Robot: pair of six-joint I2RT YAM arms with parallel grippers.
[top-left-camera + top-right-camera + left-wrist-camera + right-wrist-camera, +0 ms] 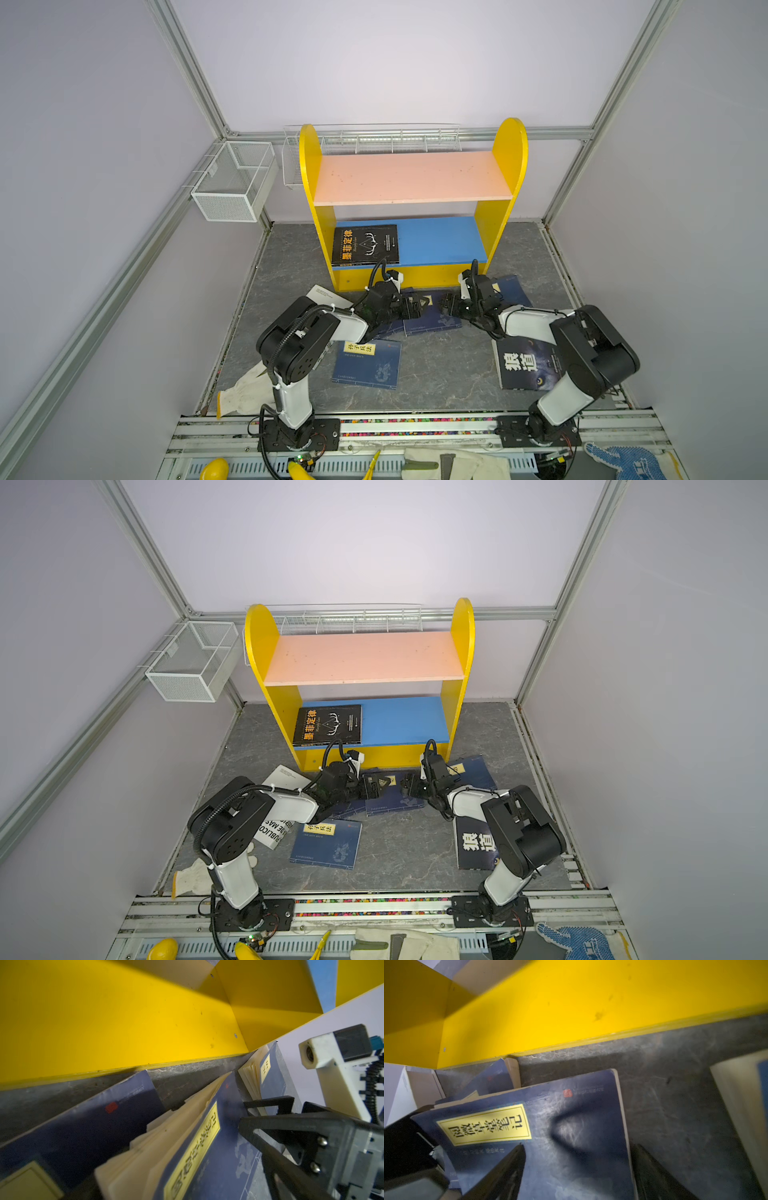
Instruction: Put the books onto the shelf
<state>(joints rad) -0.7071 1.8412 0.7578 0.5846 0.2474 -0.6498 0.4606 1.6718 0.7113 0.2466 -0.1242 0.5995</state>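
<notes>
The shelf [411, 176] stands at the back, and a black orange-titled book [365, 245] lies on its blue lower board. In front of it a navy book [434, 322] [571, 1105] lies between my two grippers, its pages fanning on the left side [166, 1147]. My left gripper [419, 306] is open at that edge. My right gripper [578, 1147] is open, one finger over the cover and one past the book's edge. More navy books [368, 363] [513, 289], a wolf-eye book [525, 365] and a white book [328, 295] lie on the floor.
A white wire-mesh basket [232, 183] hangs on the left wall and a wire rack [374, 139] sits behind the shelf. White gloves [245, 390] [457, 465] and a blue-dotted glove [623, 461] lie near the arm bases.
</notes>
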